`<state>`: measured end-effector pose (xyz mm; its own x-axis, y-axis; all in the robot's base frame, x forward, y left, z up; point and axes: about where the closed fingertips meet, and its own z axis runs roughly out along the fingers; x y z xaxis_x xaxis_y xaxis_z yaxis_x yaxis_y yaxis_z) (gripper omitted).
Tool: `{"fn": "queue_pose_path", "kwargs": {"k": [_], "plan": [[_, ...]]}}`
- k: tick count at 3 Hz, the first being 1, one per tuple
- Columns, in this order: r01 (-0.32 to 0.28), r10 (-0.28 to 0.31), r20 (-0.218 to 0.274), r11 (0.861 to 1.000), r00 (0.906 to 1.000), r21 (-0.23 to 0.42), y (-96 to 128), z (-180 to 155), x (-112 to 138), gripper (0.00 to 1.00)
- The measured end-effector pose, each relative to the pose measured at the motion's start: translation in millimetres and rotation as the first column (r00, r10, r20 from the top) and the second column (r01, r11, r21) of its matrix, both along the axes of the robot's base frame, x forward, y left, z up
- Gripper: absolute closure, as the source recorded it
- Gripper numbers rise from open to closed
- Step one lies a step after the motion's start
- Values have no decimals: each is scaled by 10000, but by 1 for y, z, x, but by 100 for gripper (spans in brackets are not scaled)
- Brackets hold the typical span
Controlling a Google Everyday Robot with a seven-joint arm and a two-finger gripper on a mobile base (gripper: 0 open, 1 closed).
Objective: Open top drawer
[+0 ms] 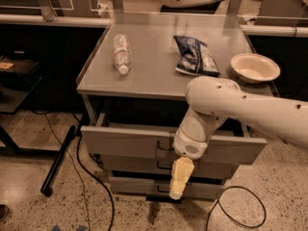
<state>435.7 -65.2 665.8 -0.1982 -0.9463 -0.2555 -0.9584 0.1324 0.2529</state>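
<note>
The top drawer (120, 141) is a wide grey front with a small dark loop handle (163, 147) at centre. It stands pulled out a little from the cabinet, with a dark gap behind it. My gripper (179, 178) hangs pointing down from the white arm (226, 105), just below and right of that handle, in front of the second drawer (130, 165). The arm's wrist covers part of the top drawer's front right of the handle.
On the cabinet top (154, 78) lie a clear water bottle (120, 54), a dark blue chip bag (195, 56) and a white bowl (255, 67). The third drawer (139, 186) is lowest. Black cables (91, 177) and a black pole (57, 160) lie on the floor at left.
</note>
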Motion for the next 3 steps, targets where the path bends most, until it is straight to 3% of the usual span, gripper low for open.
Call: {"fn": "queue_pose_path", "kwargs": {"k": [1, 2, 3], "plan": [[49, -50, 24, 9991, 10000, 415, -16, 34, -43, 0], [71, -73, 34, 9990, 10000, 441, -17, 35, -44, 0], [4, -16, 136, 9963, 9999, 862, -6, 42, -38, 0]]}}
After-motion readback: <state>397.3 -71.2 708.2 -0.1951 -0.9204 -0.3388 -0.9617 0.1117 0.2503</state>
